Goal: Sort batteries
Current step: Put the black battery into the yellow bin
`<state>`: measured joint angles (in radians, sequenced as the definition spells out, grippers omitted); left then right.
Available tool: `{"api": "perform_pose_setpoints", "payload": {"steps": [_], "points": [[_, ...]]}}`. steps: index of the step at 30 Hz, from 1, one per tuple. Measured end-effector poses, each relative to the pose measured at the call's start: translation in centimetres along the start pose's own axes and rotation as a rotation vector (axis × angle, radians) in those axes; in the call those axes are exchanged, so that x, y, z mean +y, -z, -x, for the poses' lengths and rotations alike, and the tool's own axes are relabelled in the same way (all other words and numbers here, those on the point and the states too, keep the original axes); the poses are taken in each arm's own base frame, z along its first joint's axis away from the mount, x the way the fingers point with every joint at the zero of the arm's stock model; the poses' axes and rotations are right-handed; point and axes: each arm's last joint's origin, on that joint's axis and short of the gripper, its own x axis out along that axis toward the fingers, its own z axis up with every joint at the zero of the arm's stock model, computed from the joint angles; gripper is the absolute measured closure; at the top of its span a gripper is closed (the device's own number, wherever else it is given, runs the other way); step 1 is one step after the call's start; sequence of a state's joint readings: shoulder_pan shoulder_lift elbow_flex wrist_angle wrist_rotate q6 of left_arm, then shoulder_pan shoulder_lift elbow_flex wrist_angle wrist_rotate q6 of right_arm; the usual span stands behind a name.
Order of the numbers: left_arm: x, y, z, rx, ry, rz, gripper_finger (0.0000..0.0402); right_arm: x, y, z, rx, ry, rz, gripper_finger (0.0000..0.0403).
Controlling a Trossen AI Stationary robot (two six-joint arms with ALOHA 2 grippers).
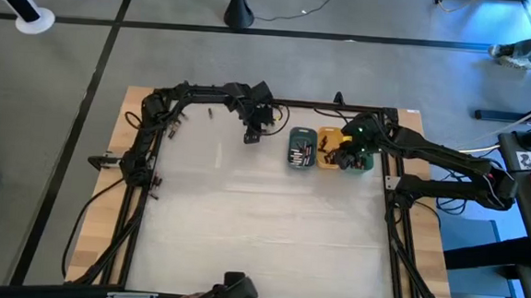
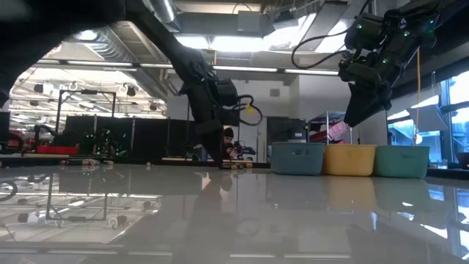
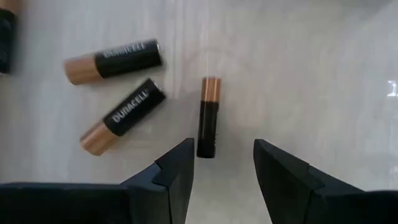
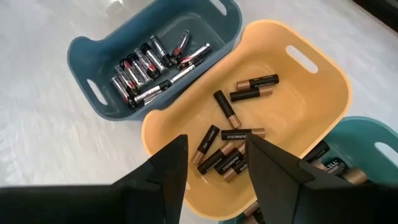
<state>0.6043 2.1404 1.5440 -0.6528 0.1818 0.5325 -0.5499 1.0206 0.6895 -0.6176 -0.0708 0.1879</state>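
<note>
Left tool (image 3: 222,163) hangs low over the surface (image 1: 261,223) near its far edge, its two dark fingers parted with nothing between them; a black and copper battery (image 3: 209,117) lies on the surface just ahead of the gap, one end reaching between the fingertips without touching either. Two more black and copper batteries (image 3: 122,114) lie loose beside it, apart from each other, and the edge of a dark thing shows at the corner of that wrist view. Right tool (image 4: 216,160) is raised above the three trays that stand in a row near the far edge, toward the far right corner; its fingers are also parted and hold nothing. Below it sits the yellow tray (image 4: 314,109) with about eight black and copper batteries scattered on its floor. Touching it on one side is the blue tray (image 4: 93,53), which holds a heap of silvery and dark batteries with red marks. On the other side the green tray (image 4: 367,140) shows a few more black and copper cells at its rim.
</note>
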Motion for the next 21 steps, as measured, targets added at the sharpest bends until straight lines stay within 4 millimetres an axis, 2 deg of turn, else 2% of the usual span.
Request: {"api": "perform_pose_setpoints", "payload": {"steps": [11, 14, 19, 21], "points": [[0.2, 0.4, -1.9, 0.050, -0.017, 0.011, 0.0256, 0.0, 0.0, 0.0, 0.000, 0.002, -0.002, 0.0240], [0.2, 0.4, -1.9, 0.067, -0.047, 0.008, 0.0289, 0.0, 0.0, 0.0, 0.000, 0.002, -0.002, 0.0240], [0.1, 0.4, -2.0, 0.080, -0.077, 0.041, 0.0370, 0.0, 0.0, 0.0, 0.000, 0.003, -0.016, 0.0240], [-0.2, 0.2, -2.1, 0.084, -0.082, 0.038, 0.0387, 0.0, 0.0, 0.0, 0.001, 0.002, -0.016, 0.0240]]}}
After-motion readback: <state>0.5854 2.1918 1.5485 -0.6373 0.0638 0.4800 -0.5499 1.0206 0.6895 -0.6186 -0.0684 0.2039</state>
